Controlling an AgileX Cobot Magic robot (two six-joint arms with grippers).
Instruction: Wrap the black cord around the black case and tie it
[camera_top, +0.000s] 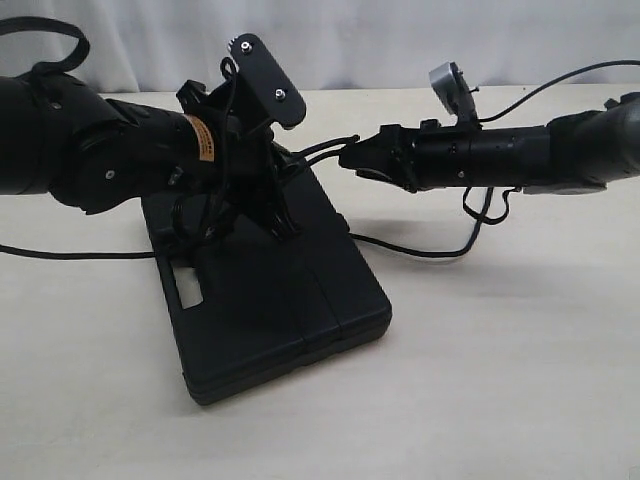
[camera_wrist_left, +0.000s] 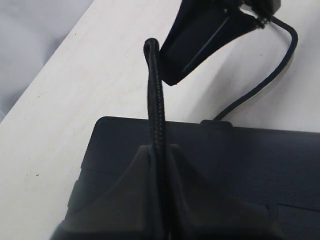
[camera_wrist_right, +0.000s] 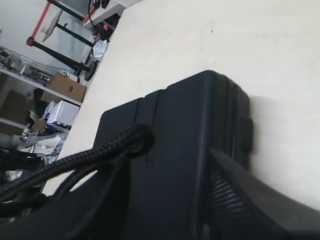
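I read the left gripper clamped on the black cord, with a folded loop poking out over the black case, which lies flat on the table. Right gripper spread apart beside that loop.

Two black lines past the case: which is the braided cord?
Both are: one stretch is standing up pinched in the left gripper; the other is more of the same cord, coming out from under the case onto the table.

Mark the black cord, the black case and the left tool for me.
black cord (camera_wrist_left: 155, 95), left wrist view, on the braided stretch beyond the fingertips.
black case (camera_top: 300, 300), exterior view, on its flat top panel.
left tool (camera_wrist_left: 161, 152), left wrist view, between the fingertips pinching the cord.
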